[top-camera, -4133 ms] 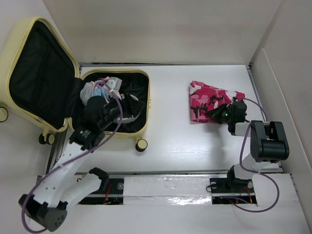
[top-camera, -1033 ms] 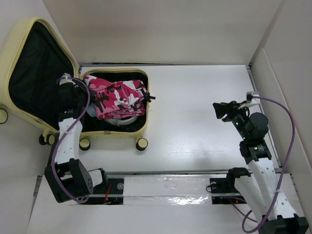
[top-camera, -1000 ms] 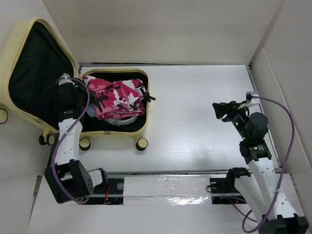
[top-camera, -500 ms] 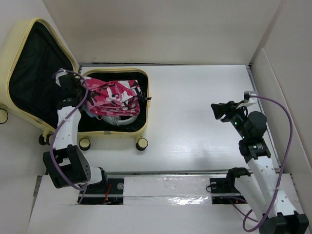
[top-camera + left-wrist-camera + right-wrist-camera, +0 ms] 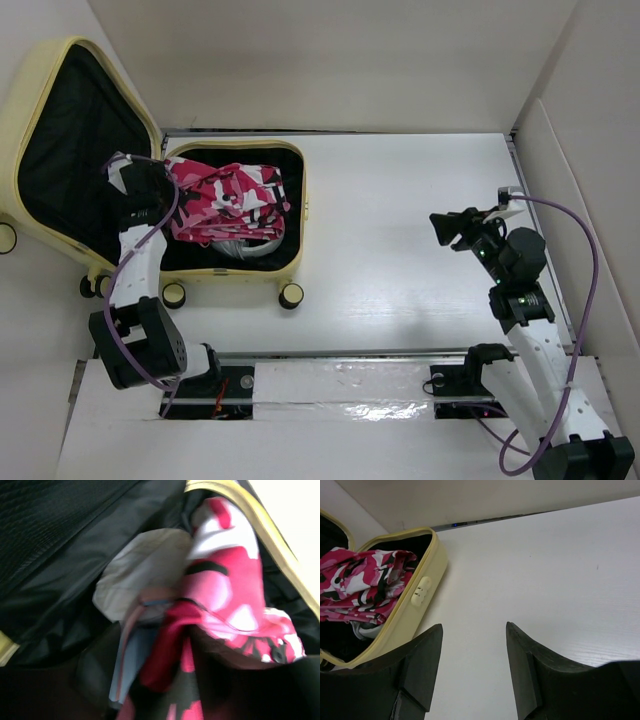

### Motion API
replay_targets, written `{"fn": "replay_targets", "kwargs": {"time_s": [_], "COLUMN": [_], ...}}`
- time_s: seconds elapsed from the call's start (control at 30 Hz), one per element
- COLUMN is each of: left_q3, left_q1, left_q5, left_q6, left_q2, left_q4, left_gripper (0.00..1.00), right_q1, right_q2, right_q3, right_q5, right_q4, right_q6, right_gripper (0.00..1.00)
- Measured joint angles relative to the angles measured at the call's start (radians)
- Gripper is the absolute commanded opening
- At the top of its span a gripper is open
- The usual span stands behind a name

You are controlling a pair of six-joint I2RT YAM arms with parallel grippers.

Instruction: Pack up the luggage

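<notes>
Open luggage (image 5: 235,275) at the upper left of the frame, wheels toward the arms.
Its long axis runs near-to-far, lid leaning left; a pink camouflage garment (image 5: 225,195) lies inside. The left gripper (image 5: 140,190) is at the garment's left edge, grip unclear; the right gripper (image 5: 452,226) is spread, empty.

The white table (image 5: 420,190) carries 1 thing, the pale-yellow luggage (image 5: 235,272), at its far-left corner. It lies open, 1 half leaning out past the table's left edge

Crumpled pink camouflage garment (image 5: 227,580) inside the luggage (image 5: 270,535), white cloth (image 5: 145,570) touching it, black lining (image 5: 65,545) at left
</notes>
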Motion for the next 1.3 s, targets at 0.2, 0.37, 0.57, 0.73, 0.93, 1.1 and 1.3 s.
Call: {"fn": "replay_targets", "kwargs": {"time_s": [0.2, 0.37, 0.57, 0.73, 0.93, 1.1, 1.3], "left_q3": [-0.034, -0.034, -0.097, -0.111, -0.116, -0.096, -0.086], "left_q1": [0.016, 0.018, -0.015, -0.018, -0.021, -0.013, 0.011], "left_q5": [0.013, 0.006, -0.196, -0.501, -0.777, -0.926, -0.98], "left_q6": [-0.008, -0.024, -0.022, -0.018, 0.007, 0.056, 0.124], "left_q2": [-0.063, -0.248, -0.602, -0.737, -0.594, -0.412, -0.29], "left_q4": [0.001, -0.013, -0.013, -0.075, -0.165, -0.188, -0.168], "left_gripper": [0.57, 0.36, 0.22, 0.48, 0.66, 0.63, 0.51], "right_q1": [0.021, 0.053, 0.114, 0.136, 0.157, 0.171, 0.185], "right_q2": [0.006, 0.004, 0.003, 0.005, 0.014, 0.024, 0.024], "right_q3": [0.0, 0.0, 0.0, 0.0, 0.001, 0.008, 0.012], "right_q5": [-0.002, 0.003, 0.012, 0.009, -0.007, -0.018, -0.018], "right_q4": [-0.003, -0.009, -0.016, -0.018, -0.025, -0.039, -0.042], "right_q6": [-0.007, -0.019, -0.031, -0.04, -0.053, -0.065, -0.072], "right_gripper": [0.41, 0.09, 0.04, 0.24, 0.41, 0.42, 0.42]}}
